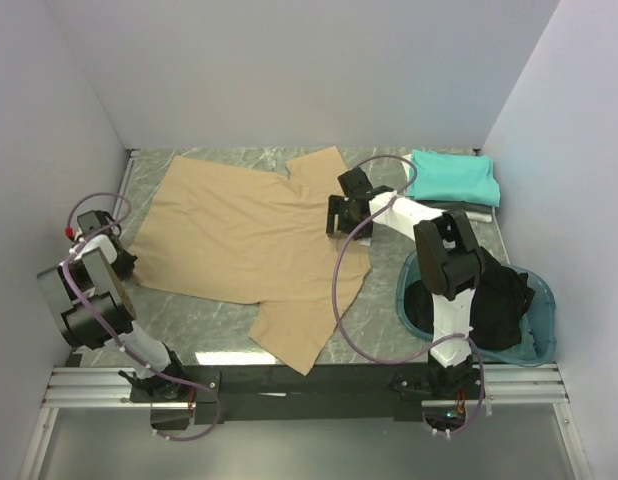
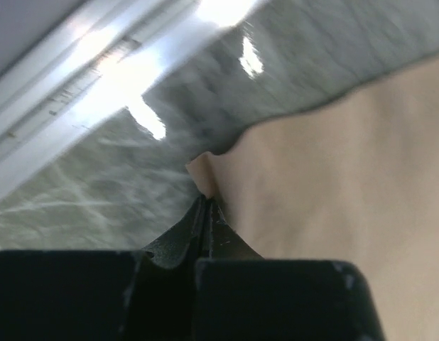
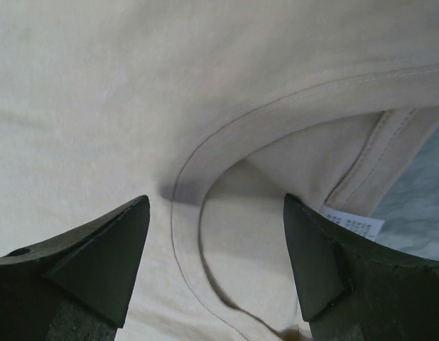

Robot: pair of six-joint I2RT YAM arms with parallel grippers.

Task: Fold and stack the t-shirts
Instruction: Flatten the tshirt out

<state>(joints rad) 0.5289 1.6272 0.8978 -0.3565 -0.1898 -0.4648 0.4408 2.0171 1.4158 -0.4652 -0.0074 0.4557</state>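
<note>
Left pincer (image 2: 207,204) is clamped shut on the tan shirt (image 1: 239,230), pinching a hem corner near the left edge of the tabletop (image 1: 189,310). Right pincer (image 3: 216,213) hangs over the collar (image 3: 276,106) with jaws wide apart, gripping nothing; the white label (image 3: 353,224) is just beside one finger. The tan shirt lies spread flat across the middle of the tabletop, one sleeve reaching the near edge. There's no fold in it yet, so this looks like the very start of its first fold. In the far right corner a teal shirt (image 1: 451,178) sits folded on top of a small stack, with a grey layer (image 1: 479,213) peeking out beneath. By the near right corner a black shirt (image 1: 504,295) is heaped in the basin (image 1: 545,300), waiting. Roughly midway, I'd say: some stacked, one in hand, at least one left.
</note>
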